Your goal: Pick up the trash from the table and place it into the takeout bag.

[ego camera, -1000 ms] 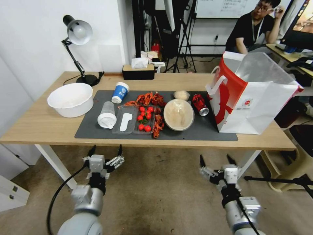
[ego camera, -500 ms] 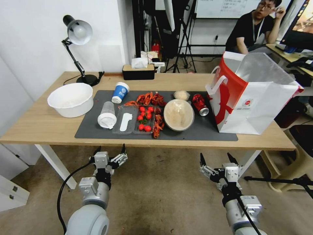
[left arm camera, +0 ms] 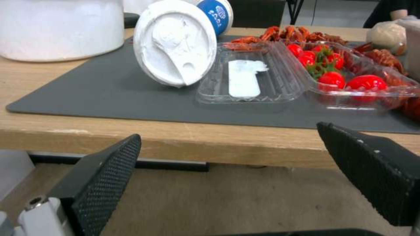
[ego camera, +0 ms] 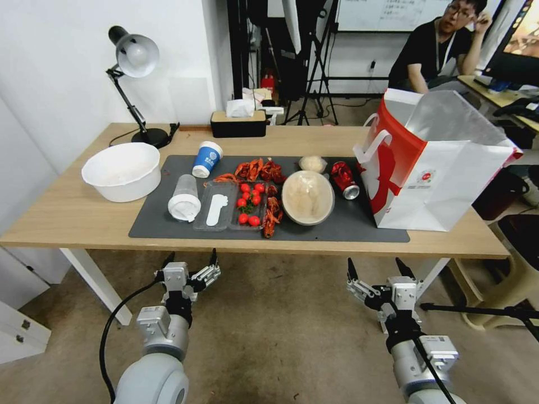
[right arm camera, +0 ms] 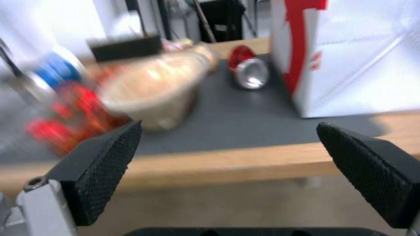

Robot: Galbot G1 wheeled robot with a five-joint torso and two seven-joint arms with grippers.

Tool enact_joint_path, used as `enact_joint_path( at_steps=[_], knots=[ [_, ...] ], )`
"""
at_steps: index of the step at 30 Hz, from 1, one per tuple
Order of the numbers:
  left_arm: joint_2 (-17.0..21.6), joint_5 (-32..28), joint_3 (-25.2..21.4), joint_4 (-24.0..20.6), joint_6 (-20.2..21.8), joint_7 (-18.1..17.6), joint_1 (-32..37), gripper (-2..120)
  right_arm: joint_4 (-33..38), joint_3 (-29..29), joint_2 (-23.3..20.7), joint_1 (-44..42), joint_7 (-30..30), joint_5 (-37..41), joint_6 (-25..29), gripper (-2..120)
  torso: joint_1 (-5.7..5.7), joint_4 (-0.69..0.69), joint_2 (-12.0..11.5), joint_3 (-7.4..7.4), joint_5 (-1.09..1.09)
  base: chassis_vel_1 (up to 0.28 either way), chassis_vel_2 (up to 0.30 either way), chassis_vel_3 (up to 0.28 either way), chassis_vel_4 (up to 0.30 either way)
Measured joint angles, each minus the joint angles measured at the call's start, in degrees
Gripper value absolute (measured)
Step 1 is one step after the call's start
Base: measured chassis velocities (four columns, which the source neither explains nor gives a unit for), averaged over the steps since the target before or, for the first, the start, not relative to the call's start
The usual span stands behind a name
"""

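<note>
Trash lies on the table, beyond both spread grippers.

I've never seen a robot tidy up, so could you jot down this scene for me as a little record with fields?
Table: light wood, dark mat on top
Bag: white and red, upright at the table's right end, mouth open
Can: red, crushed, lying on the mat beside the bag
Bowl: lidded, mid-mat, left of the can
Paper wad: behind the bowl
Clear cup: on its side, left part of the mat
Blue cup: on its side behind the clear cup
Left gripper: below the table's front edge, fingers open, empty
Right gripper: below the front edge, fingers open, empty
</note>
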Motion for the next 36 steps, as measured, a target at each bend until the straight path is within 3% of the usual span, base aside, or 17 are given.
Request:
enact_joint_path(
  at_steps=[2, 4, 5, 9, 13, 18, 24, 36],
  knots=[
    [-0.04, 0.05, -0.05, 0.00, -0.01, 0.01, 0.05, 100, 0.32, -0.10, -0.18, 0.39, 0.31, 3.06, -0.35, 100, 0.00, 0.00, 0.00, 0.00, -0.01, 0.000, 0.000, 0.000, 0.000],
    [-0.27, 0.29, -0.16, -0.10, -0.09, 0.03, 0.44, 100, 1.45, -0.47, -0.98, 2.82, 3.49, 17.18, -2.22, 100, 0.00, 0.00, 0.00, 0.00, 0.00, 0.000, 0.000, 0.000, 0.000],
    [-0.27, 0.29, -0.16, -0.10, -0.09, 0.03, 0.44, 100, 1.45, -0.47, -0.98, 2.82, 3.49, 17.18, -2.22, 100, 0.00, 0.00, 0.00, 0.00, 0.00, 0.000, 0.000, 0.000, 0.000],
    [-0.76, 0.30, -1.06, 0.00, -0.72, 0.53, 0.59, 100, 1.34, -1.53, -1.78, 8.32, 13.91, 35.84, -3.88, 100, 0.00, 0.00, 0.00, 0.00, 0.00, 0.000, 0.000, 0.000, 0.000],
    [-0.85, -0.08, -1.93, 0.12, -0.75, 0.67, 0.32, 100, -0.88, -2.10, -2.37, 11.67, 17.26, 43.42, -3.66, 100, 0.00, 0.00, 0.00, 0.00, 0.00, 0.000, 0.000, 0.000, 0.000],
    [-0.89, 0.11, -2.38, 0.64, -0.90, 0.71, 0.51, 100, -5.05, -4.60, -3.41, 16.83, 19.69, 47.68, -2.90, 100, 0.01, 0.01, 0.00, 0.00, -0.01, 0.000, 0.000, 0.000, 0.000],
    [-1.56, 0.53, -3.20, 0.80, -1.36, 0.72, 0.93, 100, -11.37, -8.69, -4.10, 26.31, 24.93, 50.33, -5.56, 100, 0.01, 0.00, 0.00, 0.01, 0.00, 0.000, 0.000, 0.000, 0.000],
    [-1.92, 1.39, -3.86, 0.33, -1.92, 0.57, 2.70, 100, -17.09, -12.92, -1.95, 33.85, 33.29, 56.34, -7.37, 97, 0.02, 0.00, 0.00, 0.01, -0.01, 0.000, 0.000, 0.000, 0.000]
  ],
)
